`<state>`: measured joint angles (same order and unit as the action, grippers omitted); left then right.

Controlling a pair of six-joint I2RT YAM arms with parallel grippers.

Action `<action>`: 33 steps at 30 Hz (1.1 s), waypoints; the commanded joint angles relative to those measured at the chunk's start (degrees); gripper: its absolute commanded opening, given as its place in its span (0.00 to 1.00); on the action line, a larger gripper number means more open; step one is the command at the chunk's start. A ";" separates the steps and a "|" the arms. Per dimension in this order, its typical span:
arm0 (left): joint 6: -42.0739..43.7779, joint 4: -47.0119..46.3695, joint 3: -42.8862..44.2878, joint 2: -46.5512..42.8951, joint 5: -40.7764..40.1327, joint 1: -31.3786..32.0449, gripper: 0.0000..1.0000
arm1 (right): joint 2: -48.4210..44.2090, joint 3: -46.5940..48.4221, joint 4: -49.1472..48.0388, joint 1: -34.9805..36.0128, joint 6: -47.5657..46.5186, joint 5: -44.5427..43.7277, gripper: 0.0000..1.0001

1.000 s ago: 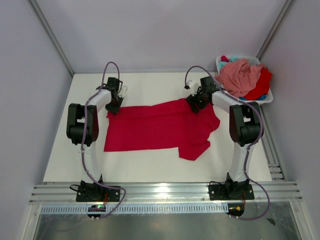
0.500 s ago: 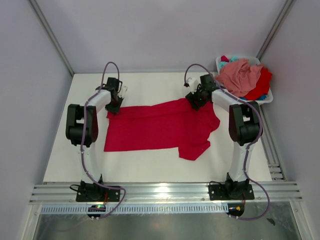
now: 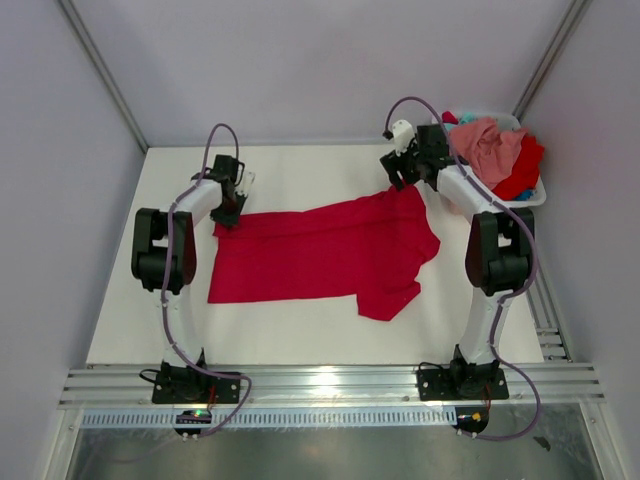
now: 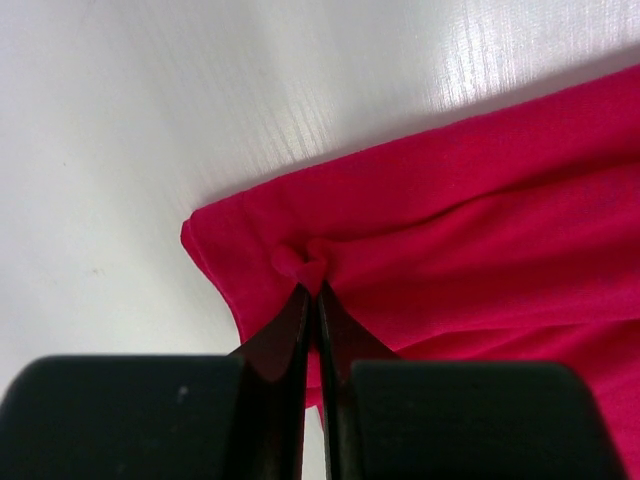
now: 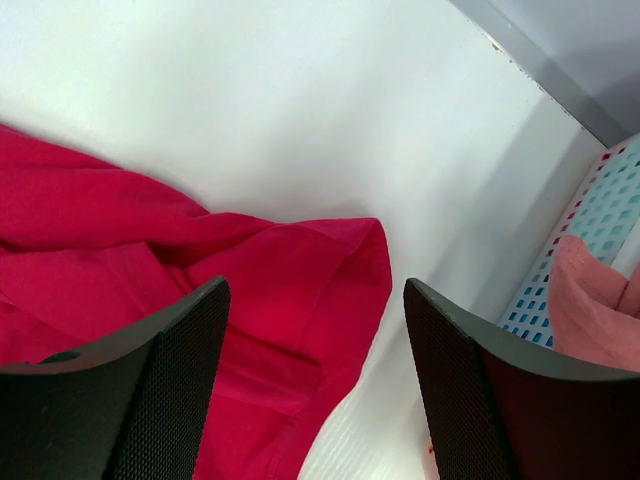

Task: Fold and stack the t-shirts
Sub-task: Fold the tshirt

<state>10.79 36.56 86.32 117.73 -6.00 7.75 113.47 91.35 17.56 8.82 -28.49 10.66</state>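
Red t-shirt (image 3: 320,255): spread wide on white surface (image 3: 300,330), one sleeve trailing at near right.
Left jaws: pinched tight on far-left corner, cloth puckered at the tips.
Right jaws: wide apart, holding nothing, poised over far-right corner.
White basket (image 3: 538,196): far right, near that corner, heaped with pink shirt (image 3: 485,148) and more red.
Surface showing beyond every hem, widest along left and right edges.
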 commanded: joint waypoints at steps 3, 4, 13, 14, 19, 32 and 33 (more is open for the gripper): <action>0.11 -1.40 0.16 -1.80 -0.24 -0.01 0.04 | 0.69 0.85 0.10 0.23 2.04 2.35 0.75; 0.11 -1.31 0.25 -1.80 -0.24 -0.01 0.04 | 1.05 0.93 0.71 0.15 1.86 2.35 0.75; -0.06 -0.96 0.51 -1.72 0.02 -0.01 0.04 | 3.69 1.10 4.32 0.15 0.98 5.43 0.74; -0.06 -0.96 0.60 -1.80 0.20 -0.01 0.04 | 4.04 1.37 4.76 0.23 0.89 5.95 0.74; -0.33 -0.78 0.42 -1.80 0.55 -0.01 0.04 | 5.62 1.99 6.34 0.15 0.98 6.83 0.74; -0.33 -1.57 0.60 -1.80 1.96 -0.01 0.00 | 6.24 1.38 7.49 0.15 0.10 8.68 0.03; 0.02 -2.01 0.60 -1.98 1.96 -0.01 0.00 | 5.80 1.11 7.05 0.23 0.10 8.07 0.03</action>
<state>10.74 36.56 86.32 117.73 -5.32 7.75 120.92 91.74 26.13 8.84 -28.14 18.20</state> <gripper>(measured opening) 0.008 0.032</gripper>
